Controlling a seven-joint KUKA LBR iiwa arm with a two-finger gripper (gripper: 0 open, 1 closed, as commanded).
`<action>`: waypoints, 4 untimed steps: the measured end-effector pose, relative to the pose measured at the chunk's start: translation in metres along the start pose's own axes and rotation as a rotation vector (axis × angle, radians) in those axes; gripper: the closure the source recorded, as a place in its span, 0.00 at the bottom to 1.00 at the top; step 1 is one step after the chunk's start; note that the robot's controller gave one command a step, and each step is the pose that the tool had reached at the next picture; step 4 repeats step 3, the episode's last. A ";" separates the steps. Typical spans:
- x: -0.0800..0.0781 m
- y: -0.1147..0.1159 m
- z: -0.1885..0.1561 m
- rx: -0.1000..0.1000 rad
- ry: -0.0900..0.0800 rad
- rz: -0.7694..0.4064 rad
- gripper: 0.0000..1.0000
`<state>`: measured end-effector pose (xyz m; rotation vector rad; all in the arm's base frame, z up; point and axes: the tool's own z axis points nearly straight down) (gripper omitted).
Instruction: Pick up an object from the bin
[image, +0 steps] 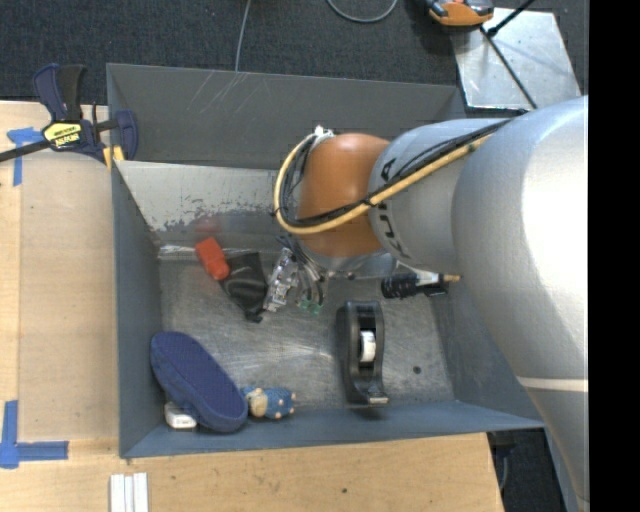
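Gripper (287, 287) is low over a black crumpled thing (243, 288), dull and folded, on the mid-floor of the grey bin (135, 300). You cannot tell whether the pincer is apart or together. An orange-red block (211, 258) touches the black thing's upper left. Toward the view's right lie a black tape dispenser (362, 352) and a black marker (412, 286). Front left lie a blue oval case (195, 378), a small toy figure (268, 402) and a white piece (180, 419).

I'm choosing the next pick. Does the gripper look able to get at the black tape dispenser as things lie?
Probably yes. The black tape dispenser lies alone on the bin floor, nothing on it, and the gripper hangs just beside it, by a dark crumpled thing.
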<state>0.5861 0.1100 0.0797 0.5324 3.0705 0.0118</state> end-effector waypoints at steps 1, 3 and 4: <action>-0.009 0.017 -0.038 0.008 0.017 -0.003 1.00; 0.010 0.018 -0.187 0.006 0.015 0.009 1.00; 0.010 0.018 -0.187 0.006 0.015 0.009 1.00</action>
